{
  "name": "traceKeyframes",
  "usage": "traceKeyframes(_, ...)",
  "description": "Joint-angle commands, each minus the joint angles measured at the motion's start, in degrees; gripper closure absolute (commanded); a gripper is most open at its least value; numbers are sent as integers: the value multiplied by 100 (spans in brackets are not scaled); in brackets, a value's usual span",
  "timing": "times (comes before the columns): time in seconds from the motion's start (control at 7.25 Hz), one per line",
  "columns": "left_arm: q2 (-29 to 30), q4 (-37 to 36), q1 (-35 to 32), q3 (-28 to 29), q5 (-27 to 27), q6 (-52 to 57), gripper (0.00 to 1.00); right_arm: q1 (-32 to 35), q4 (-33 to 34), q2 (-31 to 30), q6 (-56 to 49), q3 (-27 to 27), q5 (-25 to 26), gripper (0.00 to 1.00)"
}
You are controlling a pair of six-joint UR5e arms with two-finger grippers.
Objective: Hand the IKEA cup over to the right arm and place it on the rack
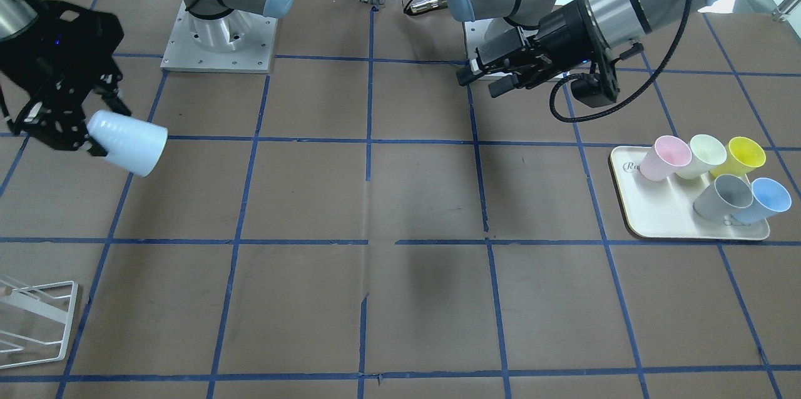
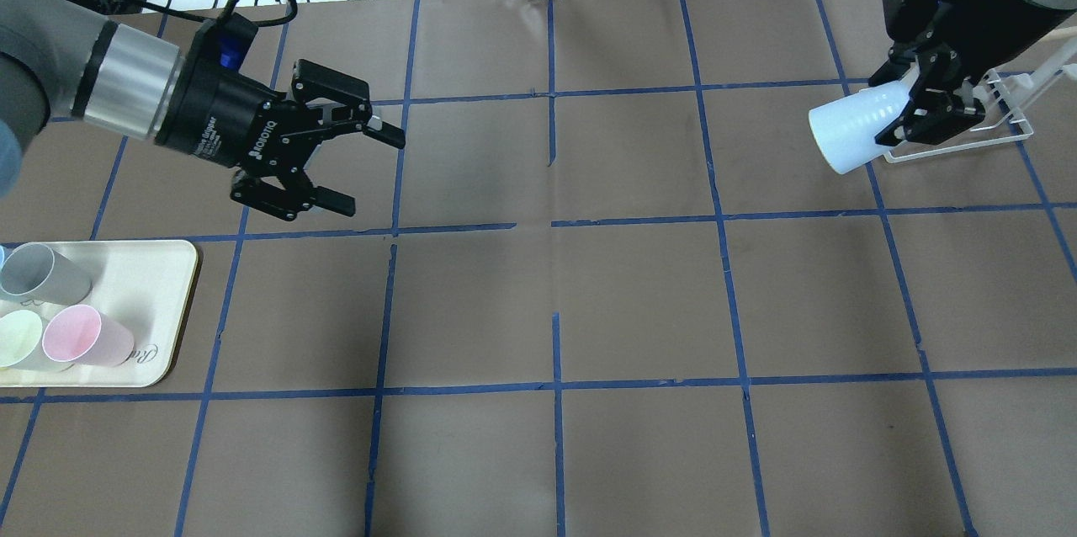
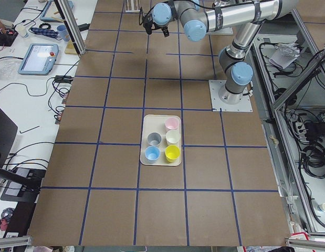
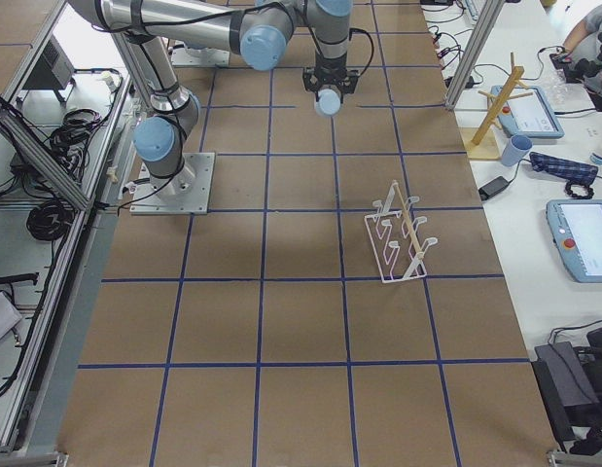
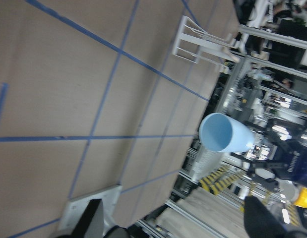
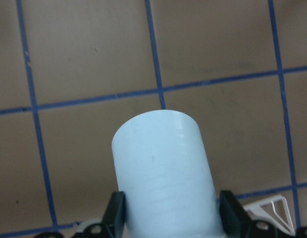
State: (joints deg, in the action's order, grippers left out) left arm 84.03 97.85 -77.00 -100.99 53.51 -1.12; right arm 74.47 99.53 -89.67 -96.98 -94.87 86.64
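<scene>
IKEA cup (image 2: 844, 135) sideways in right gripper (image 2: 897, 106) — aloft

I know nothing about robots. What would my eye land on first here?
A pale-blue cup, tipped sideways in mid-air, gripped by the right claw at the end where the white wire rack stands. At the other end, the left claw hangs open and empty near a cream tray of pastel cups.

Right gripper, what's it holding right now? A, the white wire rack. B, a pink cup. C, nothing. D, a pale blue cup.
D: the right gripper is clamped on the pale blue cup, held tilted in the air, not yet on the wire rack.
</scene>
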Motion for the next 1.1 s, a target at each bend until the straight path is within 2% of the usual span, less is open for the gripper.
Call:
traceKeyframes(0.0,261,-38,10,736,2137,67,0,-212,1378,702,-31,-40,1515,59)
traceKeyframes(0.28,438,-308,-8,1002,2846,181,0,-512,2636,1239,-260,-14,2126,59)
traceKeyframes(0.41,482,-537,-138,933,3519,278,0,-513,2964,1319,-278,-5,2503,59)
traceKeyframes(0.69,578,-914,-743,924,3745,252,0,-504,3002,1531,-182,30,2524,59)
traceKeyframes(0.97,623,-918,-869,897,3710,270,0,-487,2993,1636,-181,-14,2542,58)
